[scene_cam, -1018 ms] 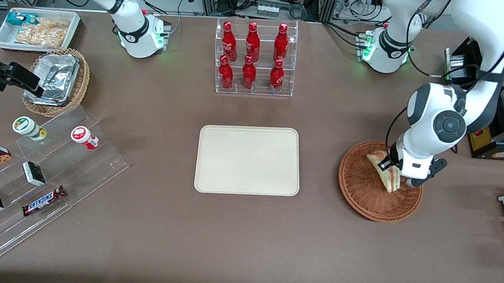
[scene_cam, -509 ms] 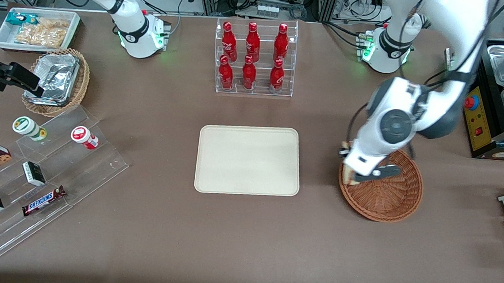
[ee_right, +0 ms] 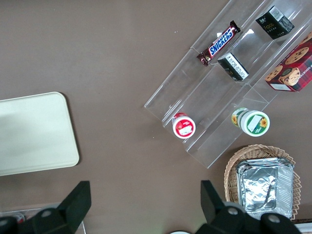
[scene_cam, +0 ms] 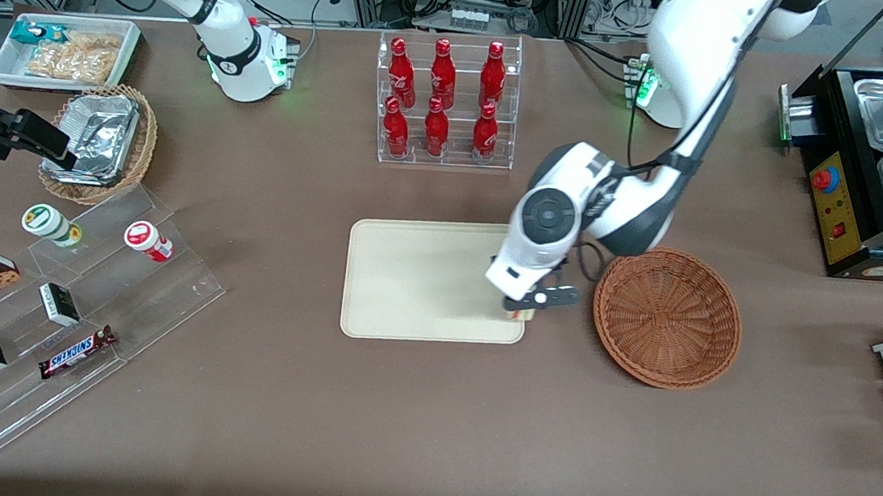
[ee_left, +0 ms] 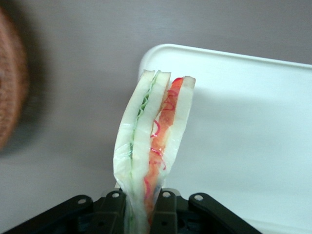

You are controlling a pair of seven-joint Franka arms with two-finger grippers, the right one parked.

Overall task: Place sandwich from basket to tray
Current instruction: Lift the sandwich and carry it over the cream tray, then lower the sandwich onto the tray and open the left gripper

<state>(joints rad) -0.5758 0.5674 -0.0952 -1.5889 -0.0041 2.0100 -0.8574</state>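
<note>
End effector clamping sandwich, above tray

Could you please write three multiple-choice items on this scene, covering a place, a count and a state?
1. Where is the end effector?
A. over the tray's corner nearest the basket
B. inside the basket
C. above the bottle rack

2. How many red bottles stand in the clear rack?
A. four
B. six
C. eight

3. The sandwich is
A. lying in the basket
B. flat on the tray
C. gripped, hanging above the tray's edge

Key: 1 A, front view shows it there; 2 B, two rows of three; 3 C, wrist view shows it clamped.
</note>
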